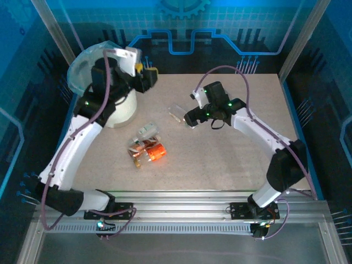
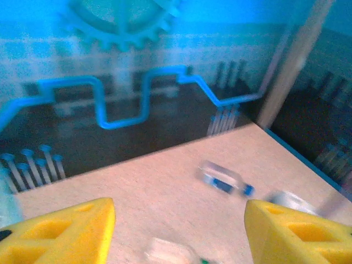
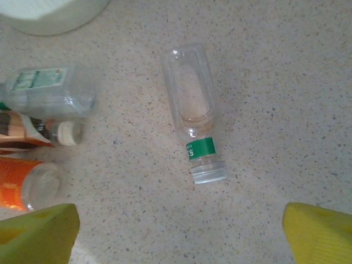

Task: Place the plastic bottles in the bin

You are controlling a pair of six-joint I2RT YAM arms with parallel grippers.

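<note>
Right gripper spread wide, empty, above a clear bottle.
It lay just ahead between the fingers; left gripper gaped empty, bin close beside it.

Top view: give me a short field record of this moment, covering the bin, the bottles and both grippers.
bin: white, back left on the table
bottles: small cluster mid-table, lying down, outside the bin
clear bottle: alone, right of the cluster, on its side
left gripper: open, empty, beside the bin
right gripper: open, empty, over the clear bottle, not touching it
</note>
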